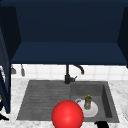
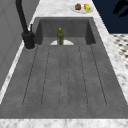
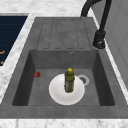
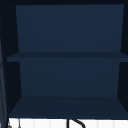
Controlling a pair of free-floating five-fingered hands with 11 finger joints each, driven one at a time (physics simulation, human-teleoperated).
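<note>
Desk of pale marble [image 1: 15, 83] runs around a grey sink [image 1: 45, 100]. At the far left of the front view, low beside a dark blue cabinet side [image 1: 5, 75], a black shape looks to be the left hand [image 1: 3, 116]. So little of it shows that I cannot tell whether its fingers are spread or curled. On the tiled wall behind it hang two small utensils [image 1: 22, 70].

The ribbed draining board [image 1: 46, 96] takes up the left half of the sink. At the back, between the board and the basin, stands the black tap [image 1: 67, 75], its spout curving to the right. A big red ball [image 1: 67, 115] covers the sink's front edge, just left of the basin. The right side view shows a small red thing [image 3: 37, 74] on the basin floor against the front wall, and I cannot tell if it is the same object.

In the basin [image 1: 106, 100] lies a white plate [image 1: 93, 112], and a green bottle [image 1: 87, 102] with a yellow cap stands upright on it. The drain [image 3: 84, 80] is just beside the plate. The right hand [image 1: 101, 124] hangs in front of the sink's front rim, below the plate and apart from it. In the left side view it is a dark form [image 2: 120, 7] off the sink's far front corner, and I cannot tell how its fingers are set.

Farther right on the desk sits a second plate [image 2: 75, 9] carrying a brown fruit [image 2: 78, 6] and a yellow one [image 2: 86, 6]. Above the sink, an open dark blue wall cabinet [image 4: 67, 32] has one shelf [image 4: 67, 56].
</note>
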